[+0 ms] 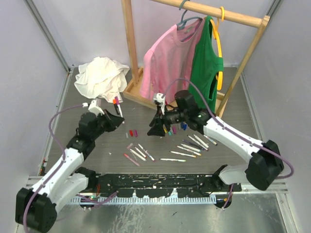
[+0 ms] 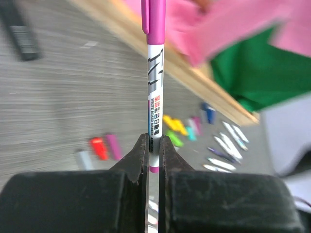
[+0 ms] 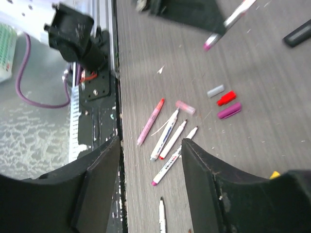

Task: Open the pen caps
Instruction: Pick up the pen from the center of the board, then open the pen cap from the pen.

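The left claw (image 2: 153,158) pinched a white pen (image 2: 155,97) low on its barrel, the bottom end showing past the fingers. Its magenta cap (image 2: 153,22), fitted on, ran off the top edge. The right claw (image 3: 150,143) hung spread and empty over loose pens (image 3: 165,133) and caps (image 3: 226,98) on the table (image 3: 272,145).

Tabletop (image 1: 112,145): carries everything; arm bases at its near edge.
Cloth (image 1: 101,76): far left, behind the left gripper (image 1: 116,110).
Rack (image 1: 130,43): far centre to right; two garments (image 1: 167,63) hang side by side from its bar.
Held pen (image 2: 154,97): between the left gripper's fingers, off the tabletop.
Right gripper (image 1: 156,127): right of the left gripper, before the Rack, over some caps.
Caps (image 1: 131,132): on the tabletop, between and below the grippers.
Loose pens (image 1: 138,153): nearer than the caps; one cluster central, another to its right.
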`<state>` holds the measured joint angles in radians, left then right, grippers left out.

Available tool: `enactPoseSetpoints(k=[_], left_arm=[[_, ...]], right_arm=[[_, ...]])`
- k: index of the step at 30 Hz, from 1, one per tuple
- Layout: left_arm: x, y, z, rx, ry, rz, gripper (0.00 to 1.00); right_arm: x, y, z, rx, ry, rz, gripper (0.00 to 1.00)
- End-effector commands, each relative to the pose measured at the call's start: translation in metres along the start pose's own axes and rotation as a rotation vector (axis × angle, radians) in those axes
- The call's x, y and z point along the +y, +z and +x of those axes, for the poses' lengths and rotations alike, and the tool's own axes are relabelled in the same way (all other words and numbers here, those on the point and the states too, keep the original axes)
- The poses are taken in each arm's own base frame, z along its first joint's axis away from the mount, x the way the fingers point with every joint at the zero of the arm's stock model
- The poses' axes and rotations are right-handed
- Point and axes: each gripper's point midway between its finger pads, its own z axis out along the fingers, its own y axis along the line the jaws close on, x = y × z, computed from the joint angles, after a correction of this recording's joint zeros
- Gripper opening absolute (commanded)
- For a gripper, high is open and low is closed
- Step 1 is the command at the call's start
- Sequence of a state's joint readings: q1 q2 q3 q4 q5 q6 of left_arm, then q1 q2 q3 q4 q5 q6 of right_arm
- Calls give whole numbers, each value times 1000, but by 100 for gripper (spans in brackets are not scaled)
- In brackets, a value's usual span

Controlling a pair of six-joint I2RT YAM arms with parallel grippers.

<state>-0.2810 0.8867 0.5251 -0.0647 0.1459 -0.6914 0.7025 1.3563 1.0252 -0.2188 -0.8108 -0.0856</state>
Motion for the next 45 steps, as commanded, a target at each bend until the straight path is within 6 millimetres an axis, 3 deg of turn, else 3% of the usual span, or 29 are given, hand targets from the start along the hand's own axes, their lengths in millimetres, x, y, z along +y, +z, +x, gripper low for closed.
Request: enactPoseSetpoints(k=[1, 6, 7, 12, 18, 26, 36, 43, 44, 45], left_arm=[[-113, -45, -17, -175, 59, 531, 0], [-153, -73, -10, -280, 90, 703, 0], [-158, -74, -7, -280, 93, 717, 0], [-187, -73, 12, -244, 122, 782, 0], [-203, -66, 28, -214, 153, 788, 0], [-216, -72, 38, -187, 151, 834, 0], [-232, -71, 52, -155, 167, 866, 0], [-230, -68, 53, -157, 175, 845, 0], [-229, -68, 53, -154, 180, 841, 2], [-227, -68, 54, -147, 185, 836, 11]], right_arm=[[9, -30, -49, -206, -50, -7, 61], [7, -54, -59, -323, 61, -63, 64], [9, -60, -68, -376, 43, -78, 65], [18, -64, -67, -460, 69, -139, 67], [23, -65, -67, -500, 68, -166, 68], [11, -60, -61, -523, 118, -128, 64], [8, -58, -57, -526, 162, -128, 43], [10, -58, -57, -512, 160, -148, 4], [11, -58, -58, -511, 157, -150, 1], [11, -58, -58, -509, 154, -150, 1]])
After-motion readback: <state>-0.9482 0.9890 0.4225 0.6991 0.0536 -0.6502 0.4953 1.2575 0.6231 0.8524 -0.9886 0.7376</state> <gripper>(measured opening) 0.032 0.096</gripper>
